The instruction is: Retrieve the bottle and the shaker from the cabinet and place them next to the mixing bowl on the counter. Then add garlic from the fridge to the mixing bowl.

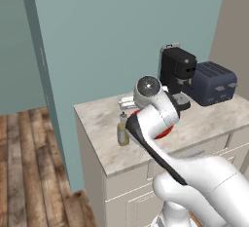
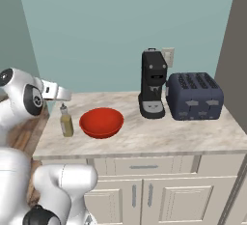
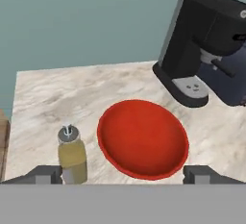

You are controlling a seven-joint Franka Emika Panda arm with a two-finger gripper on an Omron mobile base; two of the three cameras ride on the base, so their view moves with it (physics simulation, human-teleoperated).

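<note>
Bottle (image 3: 72, 155): stands upright on the counter (image 3: 72, 98), just beside the mixing bowl (image 3: 142, 139), on the side away from the coffee machine (image 3: 204, 40). A narrow strip of stone shows between bottle and bowl, so I judge them apart, not touching.

Bottle handling: I judge it light, rigid and probably smooth-walled, so prone to slip or tip. Best hold would be across the wide lower body, below the narrow neck and pale cap.

Bottle status: it looks placed; nothing of mine is on it.

Bowl handling: shallow, stiff, wide. It should stay put; it only needs to receive the garlic.

My gripper (image 3: 122, 175): fingers spread wide, holding nothing. One fingertip (image 3: 45, 174) sits at the bottle's base in the hand view, the other fingertip (image 3: 202, 174) beside the bowl's right edge.

Bottle relative to gripper: below and ahead of me, towards one finger rather than centred; the bowl lies more nearly between the fingers.

Height: in the right base view my hand (image 2: 55, 92) hangs above the bottle (image 2: 66, 121), clear of its cap.

Beyond: the toaster (image 2: 194, 96) sits beside the coffee machine, well apart from the bottle.
</note>
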